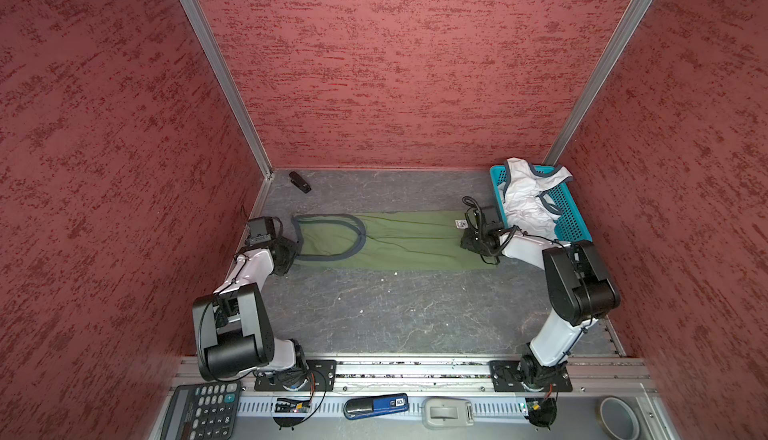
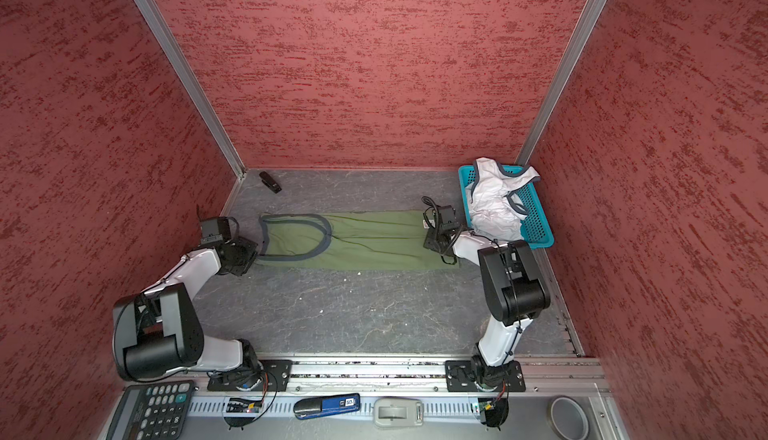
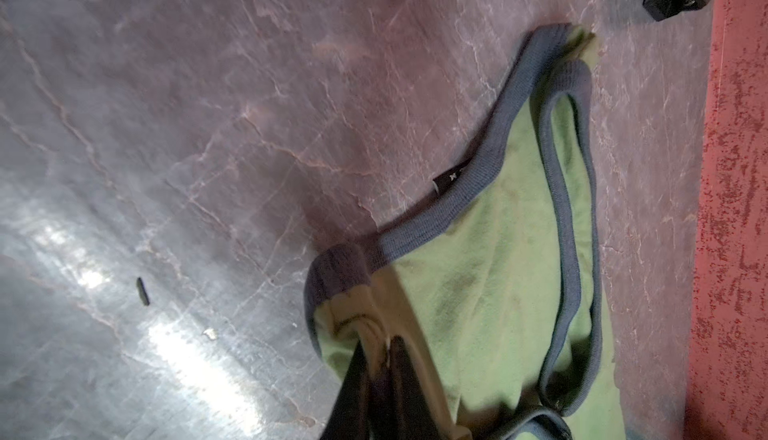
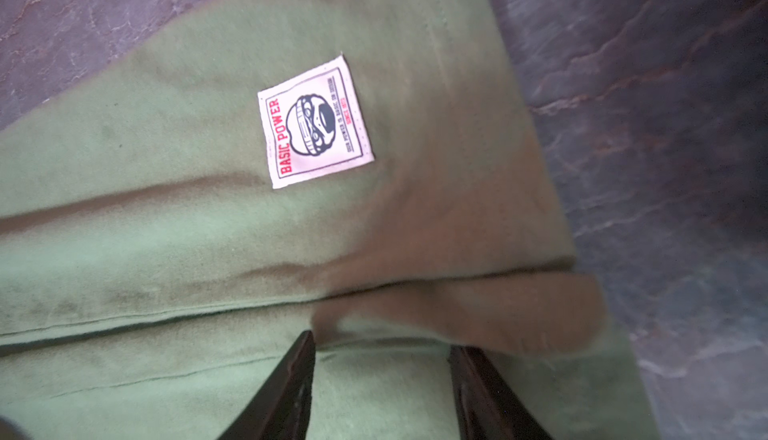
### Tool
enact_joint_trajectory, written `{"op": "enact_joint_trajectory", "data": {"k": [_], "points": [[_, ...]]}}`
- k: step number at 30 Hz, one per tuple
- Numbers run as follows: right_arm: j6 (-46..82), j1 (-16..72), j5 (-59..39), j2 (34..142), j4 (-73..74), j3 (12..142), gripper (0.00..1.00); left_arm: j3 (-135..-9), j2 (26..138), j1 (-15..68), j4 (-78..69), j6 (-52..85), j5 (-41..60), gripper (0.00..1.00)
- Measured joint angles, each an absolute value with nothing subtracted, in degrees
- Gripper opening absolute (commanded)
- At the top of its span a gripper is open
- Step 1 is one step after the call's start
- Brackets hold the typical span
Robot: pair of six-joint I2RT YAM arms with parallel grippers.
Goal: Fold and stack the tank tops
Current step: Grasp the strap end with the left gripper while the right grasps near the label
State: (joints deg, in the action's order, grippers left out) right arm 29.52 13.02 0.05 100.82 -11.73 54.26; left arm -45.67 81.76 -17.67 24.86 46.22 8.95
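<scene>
The olive green tank top (image 1: 395,242) (image 2: 365,242) lies folded in a long strip across the far part of the table, its grey-trimmed neck end to the left. At that end my left gripper (image 1: 291,257) (image 3: 380,340) is shut on a pinch of the green cloth (image 3: 498,271) beside the grey trim (image 3: 478,184). My right gripper (image 1: 467,242) (image 4: 382,341) stands open over the hem end, its fingers on either side of the cloth near a turned-up corner and the sewn label (image 4: 316,122). The white tank top (image 1: 528,197) (image 2: 494,201) lies crumpled in the basket.
The turquoise mesh basket (image 1: 573,217) (image 2: 536,217) stands at the back right, close behind the right wrist. A small black object (image 1: 300,181) lies in the back left corner. A calculator (image 1: 203,411), blue stapler (image 1: 376,405) and tape roll (image 1: 619,417) sit on the front ledge. Red walls close three sides.
</scene>
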Motion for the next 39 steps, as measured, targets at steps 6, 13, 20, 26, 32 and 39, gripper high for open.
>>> {"op": "enact_joint_trajectory", "data": {"k": [6,13,20,26,32,39], "points": [[29.5,13.0,0.0,100.8,-11.7,54.3,0.55,-48.1,87.3,-19.1,25.5,45.8,9.2,0.15],[29.5,13.0,0.1,100.8,-11.7,54.3,0.55,-49.6,93.3,-21.6,25.6,45.2,10.5,0.31],[29.5,13.0,0.0,100.6,-11.9,54.3,0.56,-50.0,92.9,-24.0,24.0,44.9,13.5,0.65],[29.0,12.7,0.1,97.4,-15.8,54.3,0.69,-47.5,83.7,-27.9,25.9,44.1,11.0,0.98],[27.6,12.6,0.1,91.0,-19.4,55.2,0.76,-46.9,73.1,-26.6,28.3,42.9,8.3,1.0],[26.1,12.6,-2.2,93.3,-21.4,62.6,0.77,-45.8,74.3,-4.5,27.6,44.3,6.2,0.95]]}}
